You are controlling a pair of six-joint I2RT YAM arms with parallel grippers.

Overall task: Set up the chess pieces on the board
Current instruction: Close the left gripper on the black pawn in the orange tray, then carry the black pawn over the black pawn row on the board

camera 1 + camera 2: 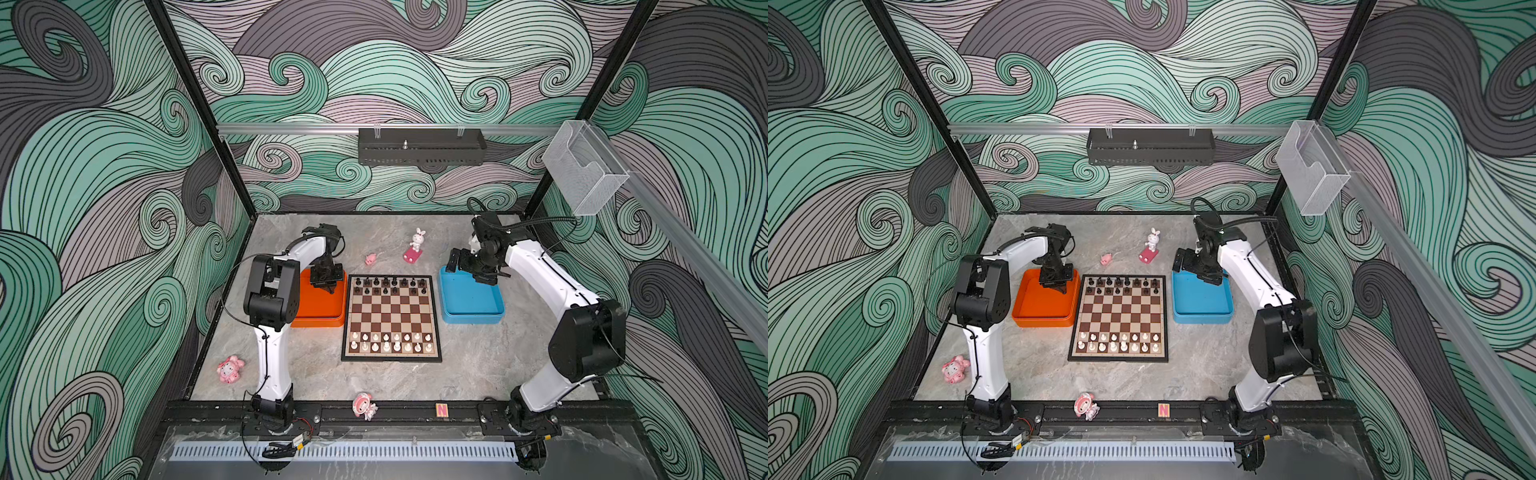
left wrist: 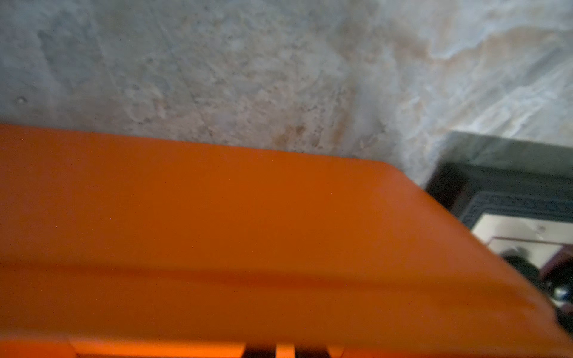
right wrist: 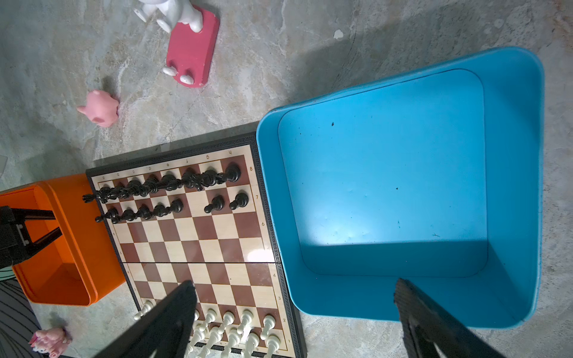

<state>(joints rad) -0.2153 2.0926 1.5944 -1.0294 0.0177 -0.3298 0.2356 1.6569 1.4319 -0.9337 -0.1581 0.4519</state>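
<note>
So the board (image 1: pixel 390 316) sits flat in the middle of the table (image 1: pixel 415 382). The black pieces (image 1: pixel 390 286) are lined up on the two far rows and the white pieces (image 1: pixel 390 341) on the two near rows. The right wrist view shows one bare square in the black front row, third from the right end.

An orange tray (image 1: pixel 318 306) sits just left of the board, and the left gripper (image 1: pixel 329 289) is dipped into its far right corner, right next to the board's far left corner. Its jaws are clamped together, but I honestly can't tell if anything's pinched in there, since its own camera only shows blurry orange wall.

A blue tray (image 1: pixel 471 301) sits just right of the board. The right gripper (image 3: pixel 294 283) hovers over its far left part, fingers (image 3: pixel 173 310) spread wide with nothing in them.

Behind the board there's a white rabbit (image 1: pixel 416 241) on a pink base and a little pink figurine (image 1: pixel 370 259).
</note>
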